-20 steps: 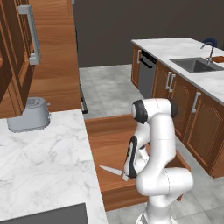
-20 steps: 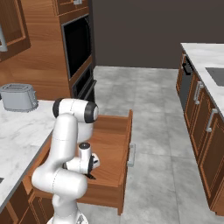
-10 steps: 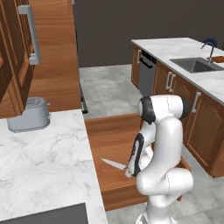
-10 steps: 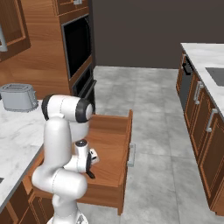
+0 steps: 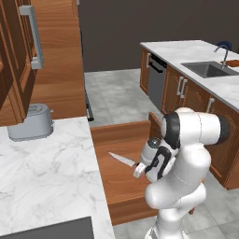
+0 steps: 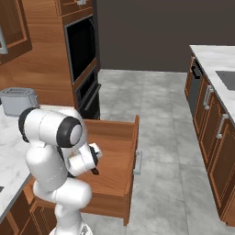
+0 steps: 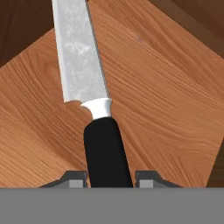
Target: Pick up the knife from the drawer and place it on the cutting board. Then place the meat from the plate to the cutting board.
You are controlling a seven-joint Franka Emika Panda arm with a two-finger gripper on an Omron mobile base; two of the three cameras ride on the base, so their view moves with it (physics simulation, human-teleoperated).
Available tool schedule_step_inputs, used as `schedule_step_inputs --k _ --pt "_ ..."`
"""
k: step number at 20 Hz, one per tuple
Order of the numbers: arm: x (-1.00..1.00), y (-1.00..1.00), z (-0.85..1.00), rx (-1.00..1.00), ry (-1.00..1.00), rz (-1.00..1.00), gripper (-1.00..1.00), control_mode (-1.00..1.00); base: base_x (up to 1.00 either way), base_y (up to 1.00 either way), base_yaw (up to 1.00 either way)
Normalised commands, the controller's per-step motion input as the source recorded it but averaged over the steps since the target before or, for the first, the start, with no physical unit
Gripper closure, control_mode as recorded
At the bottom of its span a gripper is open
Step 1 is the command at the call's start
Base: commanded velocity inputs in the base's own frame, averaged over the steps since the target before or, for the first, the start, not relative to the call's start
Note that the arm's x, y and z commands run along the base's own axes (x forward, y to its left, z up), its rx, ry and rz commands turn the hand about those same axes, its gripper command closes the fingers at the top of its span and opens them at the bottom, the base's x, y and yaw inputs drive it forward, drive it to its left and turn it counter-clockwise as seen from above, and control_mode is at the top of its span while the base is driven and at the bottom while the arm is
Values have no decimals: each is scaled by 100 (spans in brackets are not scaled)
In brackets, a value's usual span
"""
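1. A white robot arm reaches down into an open wooden drawer (image 5: 122, 140) at the centre of the left base frame, its jaws (image 7: 109, 178) closed around the black handle of a small kitchen knife (image 7: 83, 74).
2. In the hand view, the knife runs from the bottom centre up to the upper left of the frame, the handle pinched between two dark fingertips (image 7: 75, 178) and the silver blade stretching over the drawer's bare wooden floor.
3. The left base view shows the blade pointing toward the left of the frame, just beside the marble desk (image 5: 46, 172), where a grey toaster (image 5: 29, 122) stands at the upper left.
4. The knife looks light and rigid, with a smooth handle that could twist in a narrow grip; the handle is the safe place to hold it, and the blade would likely be slick.
5. The lift to the cutting board is not yet done.
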Motion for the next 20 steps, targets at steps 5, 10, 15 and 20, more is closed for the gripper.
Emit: schedule_step_inputs --k 5,10,15,20 --pt "0 -25 100 0 17 0 100 -100 0 0 0" --pt "-1 -21 100 5 19 -1 100 -100 0 0 0" --pt "-5 -1 100 11 18 -6 100 -100 0 0 0" --pt "-3 0 98 11 19 -8 100 -100 0 0 0"
